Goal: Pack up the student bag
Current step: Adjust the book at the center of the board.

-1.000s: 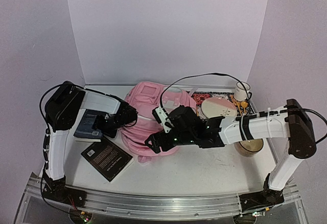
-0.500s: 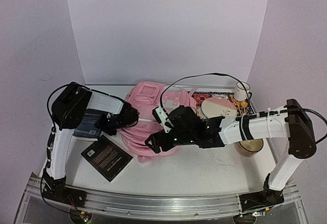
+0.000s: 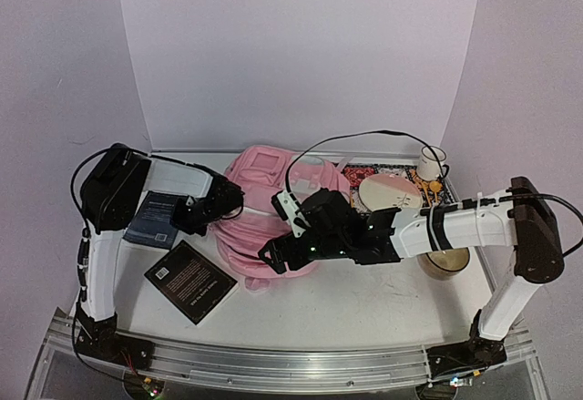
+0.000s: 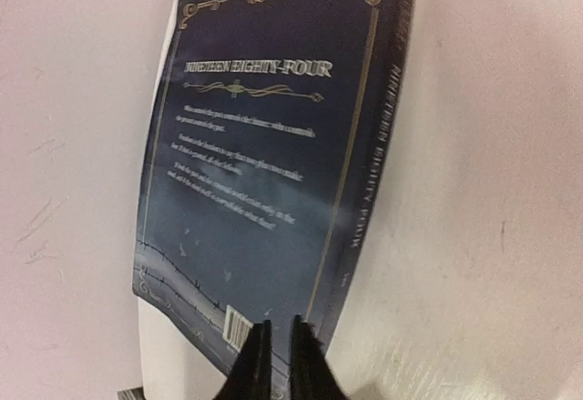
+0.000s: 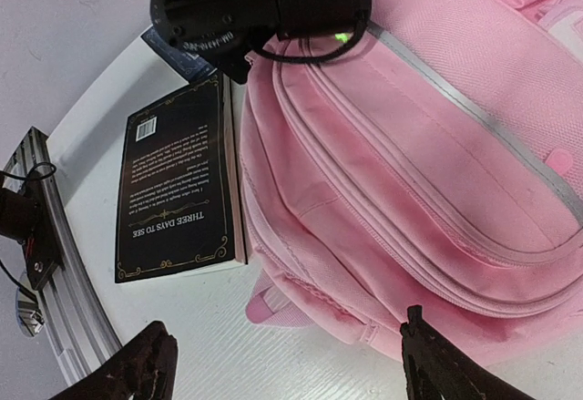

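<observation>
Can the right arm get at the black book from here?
Probably yes. The right arm holds its jaws open over the near edge of the pink backpack; the black book lies flat beside it, nothing on top. The left arm is farther back, at the blue book.

pink bag (image 5: 437,172), black bk (image 5: 178,190) beside
</observation>
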Motion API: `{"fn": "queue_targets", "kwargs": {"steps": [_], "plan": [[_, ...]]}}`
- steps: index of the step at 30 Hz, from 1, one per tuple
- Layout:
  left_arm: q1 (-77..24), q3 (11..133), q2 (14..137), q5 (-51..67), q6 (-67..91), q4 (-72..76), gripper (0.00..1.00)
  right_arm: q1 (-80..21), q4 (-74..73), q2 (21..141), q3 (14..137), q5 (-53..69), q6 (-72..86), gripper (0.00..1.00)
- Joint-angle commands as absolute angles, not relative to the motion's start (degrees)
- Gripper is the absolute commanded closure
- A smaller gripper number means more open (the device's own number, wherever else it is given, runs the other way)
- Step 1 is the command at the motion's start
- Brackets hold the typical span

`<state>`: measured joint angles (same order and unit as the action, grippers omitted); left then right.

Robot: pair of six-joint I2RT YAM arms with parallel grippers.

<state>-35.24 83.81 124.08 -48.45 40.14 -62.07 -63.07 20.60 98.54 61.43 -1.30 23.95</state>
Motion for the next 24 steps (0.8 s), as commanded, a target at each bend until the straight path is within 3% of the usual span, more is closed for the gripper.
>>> {"fn": "queue_targets", "kwargs": {"steps": [1,8,12,15,24], "plan": [[-33.3,83.6,114.5,-46.9,39.4,-63.4,0.77,-63.5,20.1,96.7,62.2,-1.6,24.1,0.15],[-25.7,80.0,109.7,-43.5,35.9,-60.5,0.36,-63.5,20.1,96.7,62.0,-1.0,23.9,0.15],[-24.3,76.8,105.1,-35.8,34.0,-55.7,0.23,-64.0,20.1,96.9,62.2,-0.5,23.2,0.15],[-24.3,72.8,100.2,-27.1,33.9,-51.6,0.18,-64.5,20.1,97.3,62.6,0.7,23.1,0.15],[-24.3,54.2,81.3,-11.8,42.1,-45.6,0.17,-67.8,20.5,103.0,67.1,6.5,25.0,0.16]]}}
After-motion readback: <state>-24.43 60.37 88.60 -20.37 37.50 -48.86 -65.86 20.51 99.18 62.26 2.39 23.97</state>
